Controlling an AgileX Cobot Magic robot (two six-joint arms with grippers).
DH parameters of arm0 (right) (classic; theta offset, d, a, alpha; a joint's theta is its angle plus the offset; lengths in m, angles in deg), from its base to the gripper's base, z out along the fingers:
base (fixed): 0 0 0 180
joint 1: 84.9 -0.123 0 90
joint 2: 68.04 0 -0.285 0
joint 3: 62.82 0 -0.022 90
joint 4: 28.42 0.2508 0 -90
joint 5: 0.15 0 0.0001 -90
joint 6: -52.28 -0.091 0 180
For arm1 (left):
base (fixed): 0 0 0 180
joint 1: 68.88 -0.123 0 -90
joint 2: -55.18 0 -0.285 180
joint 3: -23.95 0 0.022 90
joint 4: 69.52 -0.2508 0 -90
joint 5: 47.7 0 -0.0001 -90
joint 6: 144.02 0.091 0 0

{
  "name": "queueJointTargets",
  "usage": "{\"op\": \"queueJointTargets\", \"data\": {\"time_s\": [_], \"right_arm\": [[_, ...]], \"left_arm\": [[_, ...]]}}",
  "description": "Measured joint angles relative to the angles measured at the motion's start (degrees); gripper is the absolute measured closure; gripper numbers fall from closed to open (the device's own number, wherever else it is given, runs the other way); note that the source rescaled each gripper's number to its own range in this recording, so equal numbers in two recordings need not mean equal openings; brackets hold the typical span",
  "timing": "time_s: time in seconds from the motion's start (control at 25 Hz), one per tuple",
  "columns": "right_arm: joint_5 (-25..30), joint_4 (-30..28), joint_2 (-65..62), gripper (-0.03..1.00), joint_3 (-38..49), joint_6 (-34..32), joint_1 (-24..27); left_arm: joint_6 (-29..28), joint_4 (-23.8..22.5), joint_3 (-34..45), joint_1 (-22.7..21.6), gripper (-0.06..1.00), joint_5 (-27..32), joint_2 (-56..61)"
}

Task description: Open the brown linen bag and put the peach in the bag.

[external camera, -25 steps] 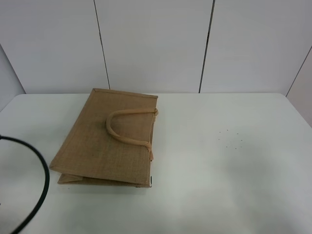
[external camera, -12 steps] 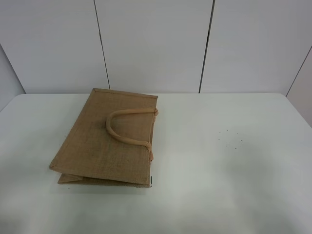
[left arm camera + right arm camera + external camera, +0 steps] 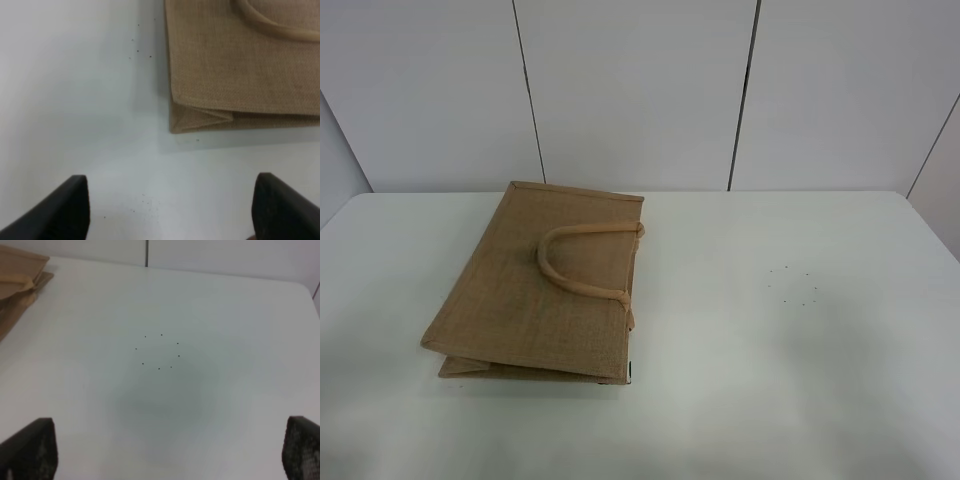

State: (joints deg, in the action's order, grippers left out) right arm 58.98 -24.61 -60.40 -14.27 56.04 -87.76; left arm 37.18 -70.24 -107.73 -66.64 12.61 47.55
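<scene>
With the brown linen bag (image 3: 540, 295) flat on the desk (image 3: 800, 330) and both end effectors spread empty, lift its upper handle (image 3: 578, 262) toward twelve o'clock; the peach is apparently unseen.

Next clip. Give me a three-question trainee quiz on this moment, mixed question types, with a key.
1. True or false: the bag stands upright with its mouth open.
2. Which is in none of the views? A) peach B) handle C) table
3. Fill in: the left gripper and right gripper are both ____ and hold nothing.

Key: 1. False, it lies flat and folded. 2. A. 3. Open.
</scene>
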Motion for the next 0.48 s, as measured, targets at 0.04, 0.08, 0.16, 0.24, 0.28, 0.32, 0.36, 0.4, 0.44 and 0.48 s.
{"op": "queueJointTargets", "data": {"time_s": [0.04, 0.08, 0.16, 0.24, 0.28, 0.32, 0.36, 0.4, 0.44, 0.48], "right_arm": [[0.0, 0.0, 0.0, -0.03, 0.0, 0.0, 0.0], [0.0, 0.0, 0.0, -0.03, 0.0, 0.0, 0.0], [0.0, 0.0, 0.0, -0.03, 0.0, 0.0, 0.0], [0.0, 0.0, 0.0, -0.03, 0.0, 0.0, 0.0], [0.0, 0.0, 0.0, -0.03, 0.0, 0.0, 0.0], [0.0, 0.0, 0.0, -0.03, 0.0, 0.0, 0.0], [0.0, 0.0, 0.0, -0.03, 0.0, 0.0, 0.0], [0.0, 0.0, 0.0, -0.03, 0.0, 0.0, 0.0], [0.0, 0.0, 0.0, -0.03, 0.0, 0.0, 0.0], [0.0, 0.0, 0.0, -0.03, 0.0, 0.0, 0.0]], "left_arm": [[0.0, 0.0, 0.0, 0.0, -0.05, 0.0, 0.0], [0.0, 0.0, 0.0, 0.0, -0.05, 0.0, 0.0], [0.0, 0.0, 0.0, 0.0, -0.05, 0.0, 0.0], [0.0, 0.0, 0.0, 0.0, -0.05, 0.0, 0.0], [0.0, 0.0, 0.0, 0.0, -0.05, 0.0, 0.0], [0.0, 0.0, 0.0, 0.0, -0.05, 0.0, 0.0], [0.0, 0.0, 0.0, 0.0, -0.05, 0.0, 0.0], [-0.1, 0.0, 0.0, 0.0, -0.05, 0.0, 0.0], [-0.1, 0.0, 0.0, 0.0, -0.05, 0.0, 0.0], [-0.1, 0.0, 0.0, 0.0, -0.05, 0.0, 0.0]]}}
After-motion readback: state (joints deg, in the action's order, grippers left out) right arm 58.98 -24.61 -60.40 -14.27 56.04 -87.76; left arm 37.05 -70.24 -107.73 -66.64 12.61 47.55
